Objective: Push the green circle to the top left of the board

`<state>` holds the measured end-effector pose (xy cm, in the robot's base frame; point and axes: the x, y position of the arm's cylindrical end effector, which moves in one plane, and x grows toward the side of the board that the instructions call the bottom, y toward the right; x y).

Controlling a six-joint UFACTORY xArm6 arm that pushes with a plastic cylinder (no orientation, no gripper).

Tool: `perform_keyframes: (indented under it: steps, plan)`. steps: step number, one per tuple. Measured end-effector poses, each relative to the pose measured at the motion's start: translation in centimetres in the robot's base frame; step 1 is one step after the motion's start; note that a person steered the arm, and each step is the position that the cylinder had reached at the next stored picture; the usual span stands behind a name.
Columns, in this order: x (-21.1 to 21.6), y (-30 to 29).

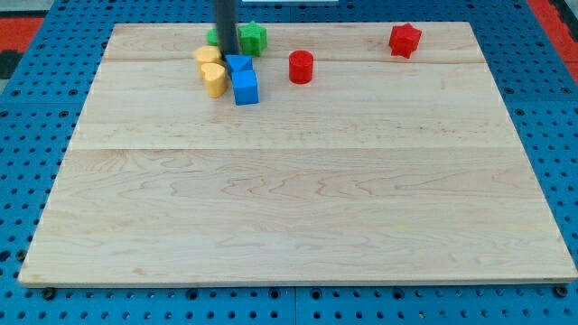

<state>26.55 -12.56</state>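
While my tip sits amid the cluster, beside the partly hidden green block at the wooden worktop's top, contact looks underway; next push should drive leftward. No fingers fitted, so no state to tell.

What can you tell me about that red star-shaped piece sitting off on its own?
The red star is a small, chunky block with a glossy, painted look and blunt points. It lies flat on the pale wooden board, near the view's top right corner. Nothing touches it: the red cylinder sits well to its left, and my tip is farther left among the other blocks.
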Motion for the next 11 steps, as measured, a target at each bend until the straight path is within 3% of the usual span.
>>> perform_keyframes:
  steps: [2, 4, 5, 7, 9, 11]
  plan:
    - [-3.1, -1.0]
    - [-2.2, 7.5]
    - [-0.5, 4.1]
    - [-7.3, 3.6]
    - [-7.1, -8.5]
    - [-6.5, -0.7]
